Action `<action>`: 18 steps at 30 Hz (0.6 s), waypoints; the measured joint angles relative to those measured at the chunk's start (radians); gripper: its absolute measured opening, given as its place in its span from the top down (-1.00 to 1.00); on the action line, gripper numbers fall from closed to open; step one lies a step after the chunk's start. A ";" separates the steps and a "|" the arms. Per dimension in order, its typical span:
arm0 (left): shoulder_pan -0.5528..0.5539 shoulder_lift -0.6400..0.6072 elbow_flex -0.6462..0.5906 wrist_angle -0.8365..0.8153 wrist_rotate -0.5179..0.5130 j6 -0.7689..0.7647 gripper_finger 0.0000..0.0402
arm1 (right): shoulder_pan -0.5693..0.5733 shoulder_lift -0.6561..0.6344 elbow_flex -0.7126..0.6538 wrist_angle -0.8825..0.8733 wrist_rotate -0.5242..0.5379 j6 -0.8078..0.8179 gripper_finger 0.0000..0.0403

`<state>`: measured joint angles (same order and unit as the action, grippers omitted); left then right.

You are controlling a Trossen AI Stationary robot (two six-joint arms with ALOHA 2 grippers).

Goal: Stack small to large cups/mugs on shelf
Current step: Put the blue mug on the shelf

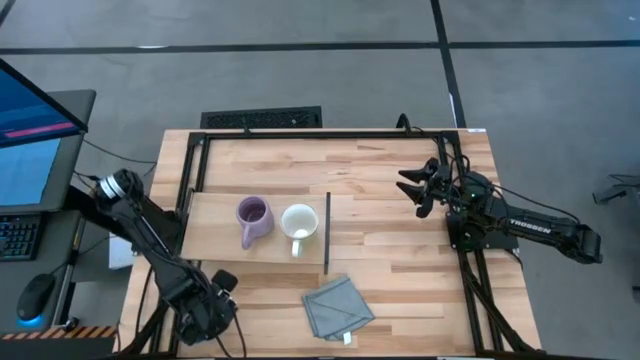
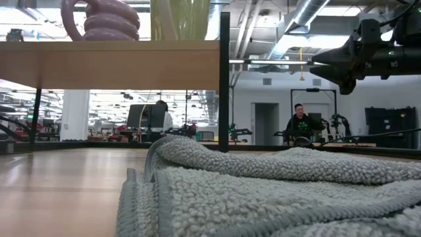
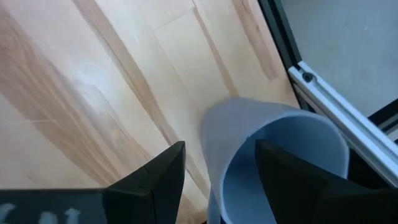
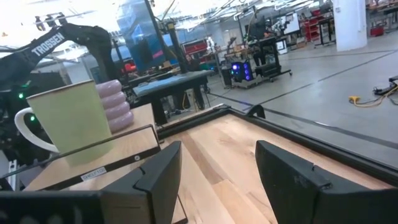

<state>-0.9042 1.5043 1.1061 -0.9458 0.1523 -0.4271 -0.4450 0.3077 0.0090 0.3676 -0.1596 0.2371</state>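
Observation:
The purple mug (image 1: 252, 216) and the white mug (image 1: 298, 222) stand on their bases side by side on the light wood shelf (image 1: 210, 235), next to its dark upright panel (image 1: 327, 232). The blue-grey mug (image 3: 273, 155) shows only in the left wrist view, by the table's near left edge. My left gripper (image 3: 221, 180) is open over it, with one finger (image 3: 292, 183) inside the mug and the other (image 3: 155, 183) outside its wall. In the high view my left gripper (image 1: 215, 297) hides this mug. My right gripper (image 1: 412, 190) is open and empty above the table's right part. My left gripper straddles the blue-grey mug's wall at the rim (image 3: 214, 155), coming from above. A strip of table shows between the outer finger and the wall. Whether the inner finger touches the mug, I cannot tell.
A grey-blue cloth (image 1: 338, 308) lies folded on the table near the front edge, right of the shelf's panel, and fills the lower right part of the low view (image 2: 276, 191). A black metal frame (image 1: 190, 170) runs along the table's edges. People stand in the room beyond the table.

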 joint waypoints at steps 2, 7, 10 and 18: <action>-0.008 0.013 0.000 -0.001 0.005 0.004 0.08 | 0.000 0.000 0.000 0.000 0.000 0.000 -0.14; -0.030 0.047 0.002 -0.006 0.001 0.024 0.08 | 0.000 0.000 0.000 0.000 0.000 0.000 -0.14; -0.033 0.068 0.003 -0.005 -0.022 0.025 0.08 | 0.000 0.000 0.000 0.000 0.000 0.000 -0.14; -0.033 0.094 0.005 -0.006 -0.044 0.023 0.08 | 0.000 0.000 0.000 0.000 0.000 0.000 -0.14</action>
<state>-0.9375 1.5980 1.1110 -0.9519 0.1084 -0.4038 -0.4450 0.3077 0.0090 0.3672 -0.1596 0.2375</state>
